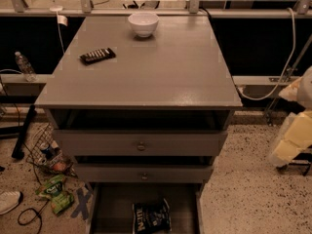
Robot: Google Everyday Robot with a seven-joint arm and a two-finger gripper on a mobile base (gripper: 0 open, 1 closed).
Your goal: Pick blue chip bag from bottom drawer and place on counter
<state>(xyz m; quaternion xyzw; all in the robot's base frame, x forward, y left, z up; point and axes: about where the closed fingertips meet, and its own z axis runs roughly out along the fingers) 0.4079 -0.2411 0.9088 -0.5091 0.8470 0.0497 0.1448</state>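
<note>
blue chip bag [151, 216] lies inside the open bottom drawer [112, 208], below the worktop [161, 72]. pale arm [292, 135] right of the worktop; gripper in view, jaws open.

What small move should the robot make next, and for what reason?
Probably lower the gripper toward the blue chip bag. The bag lies ungrasped in the open bottom drawer, so reaching it comes before any placing on the counter.
</note>
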